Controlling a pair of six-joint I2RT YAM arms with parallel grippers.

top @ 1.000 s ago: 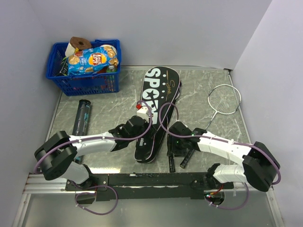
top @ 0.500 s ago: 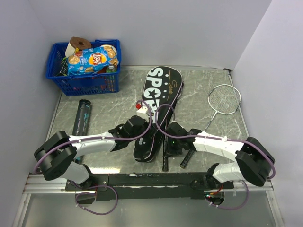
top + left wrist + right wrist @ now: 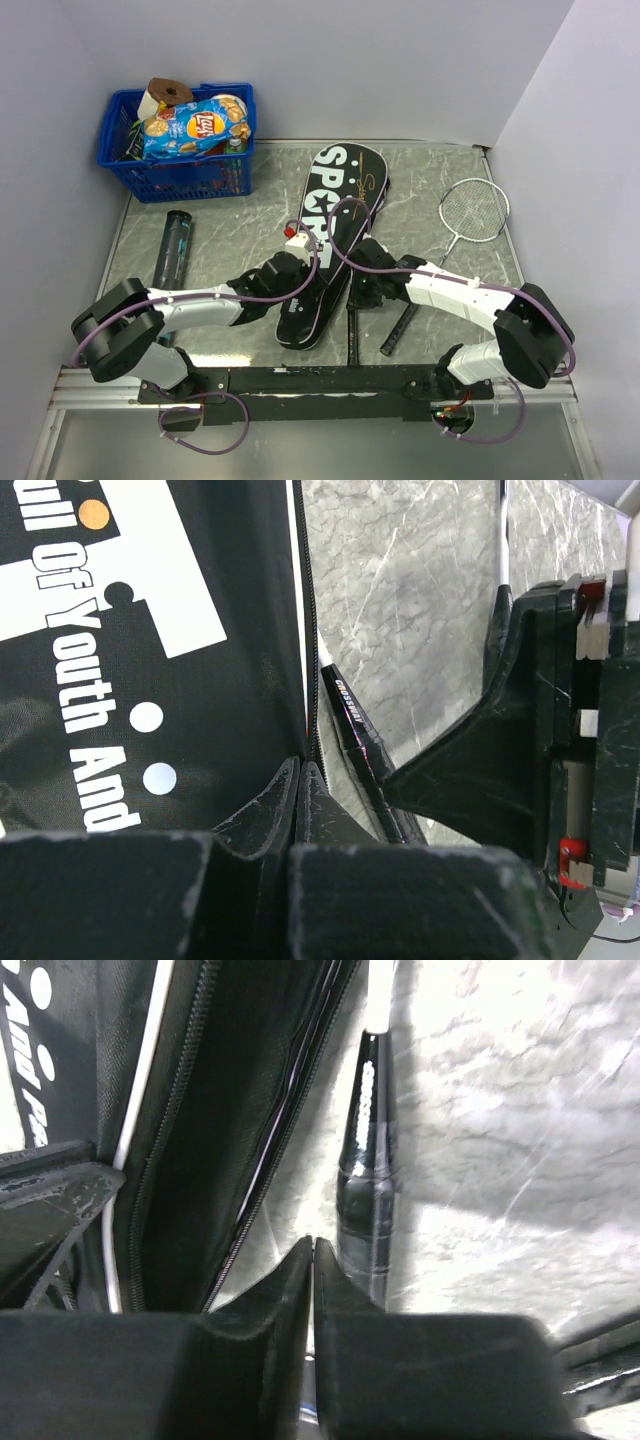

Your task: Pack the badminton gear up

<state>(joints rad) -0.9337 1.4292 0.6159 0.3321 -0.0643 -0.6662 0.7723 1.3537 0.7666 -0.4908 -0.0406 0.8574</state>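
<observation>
Diagonally, blk cover (image 3: 336,198), white "SPORT"

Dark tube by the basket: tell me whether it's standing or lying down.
Lying down: the tube shows its whole length flat on the table.

The large black racket-shaped fabric cover (image 3: 335,235) carries bold white "SPORT" lettering. In the left wrist view it also shows smaller white words, white dots, one orange dot and thin white piping along its edge. The flat stone-look tabletop (image 3: 240,225) is grey, marbled with pale veins. The silver-framed racket with a pale meshed head (image 3: 473,210) has a black handle. A glossy black racket shaft (image 3: 350,720) bears tiny white print. The blue plastic lattice basket (image 3: 180,178) holds a blue-and-yellow crisp bag (image 3: 195,125)
</observation>
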